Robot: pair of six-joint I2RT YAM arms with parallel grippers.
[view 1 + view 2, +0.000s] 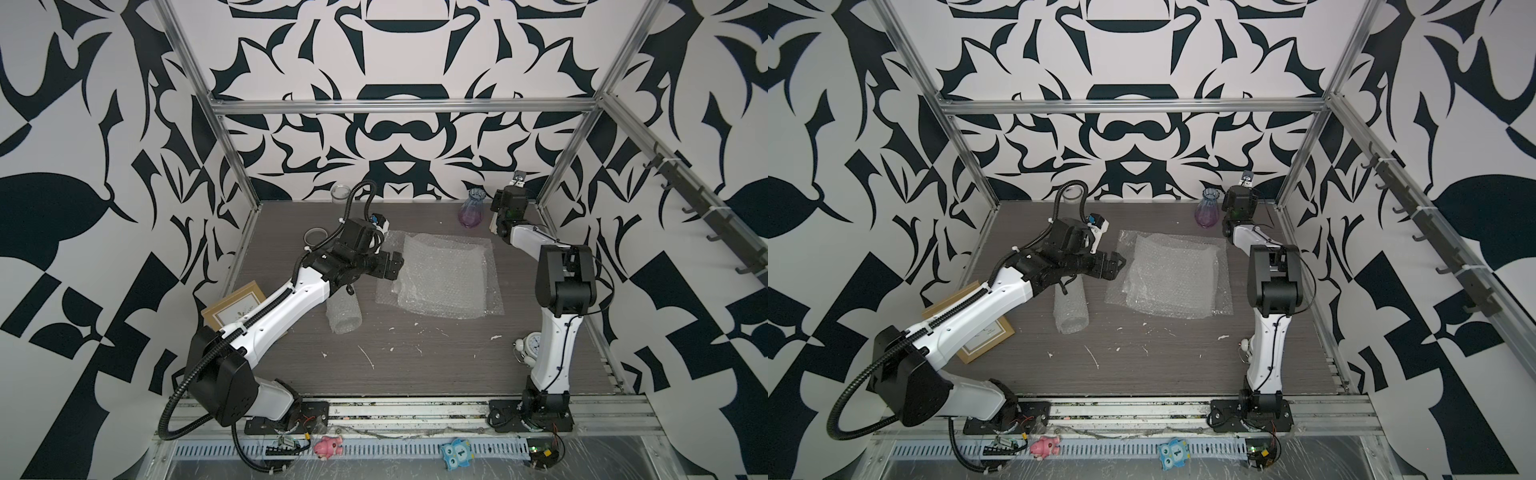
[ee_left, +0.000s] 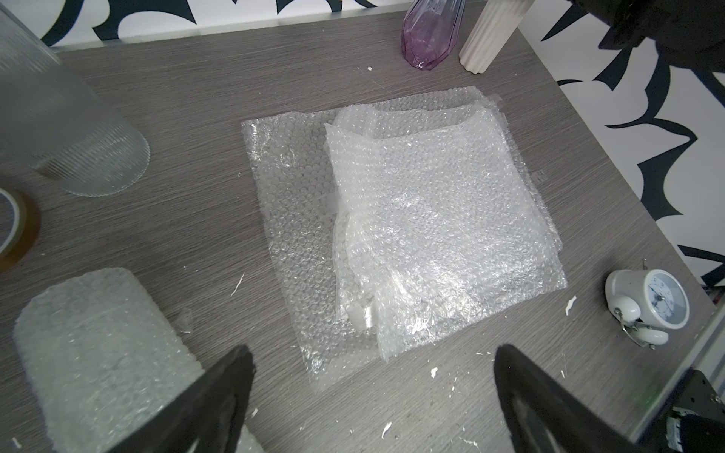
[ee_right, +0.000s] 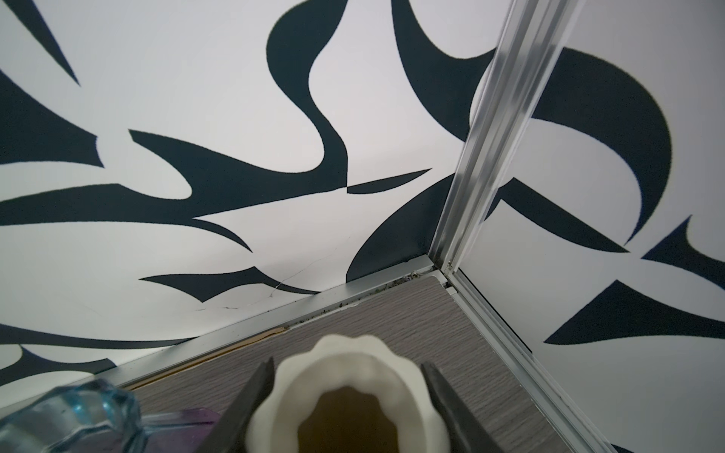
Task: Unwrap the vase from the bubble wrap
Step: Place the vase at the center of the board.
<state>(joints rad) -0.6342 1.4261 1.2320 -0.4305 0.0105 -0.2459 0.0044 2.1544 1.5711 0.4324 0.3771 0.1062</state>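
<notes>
Grey wood-grain surface (image 1: 415, 374) fills the floor of a metal-framed cell whose walls carry a bold black-and-white pattern. Near its middle lies the bubble wrap (image 1: 440, 276), several flat, roughly square sheets stacked loosely with their edges out of line, seen in both top views and close up in the left wrist view (image 2: 412, 219). A separate rolled tube (image 1: 343, 318) of the same wrap lies just beside the stack, partly under the left arm (image 1: 291, 295). The left jaws stand wide apart with nothing between them, poised over the surface at the edge of the flat stack nearest that tube. The right arm (image 1: 557, 332) reaches to the far right corner, where the right jaws are clamped on the white ribbed vase (image 3: 345, 396), one jaw against each side of its scalloped rim. This vase (image 2: 490, 35) leans slightly, its base down at the surface just beside a purple glass vase (image 1: 471, 212) and well apart from the wrap; whether it rests there I cannot tell. A clear ribbed glass (image 2: 70, 129) stands at the far edge, with a tape roll (image 1: 312, 237) near it. A framed picture (image 1: 235, 307) lies under the left arm, and a small white alarm clock (image 2: 647, 304) sits by the right arm. White flecks are scattered over the near half of the surface
</notes>
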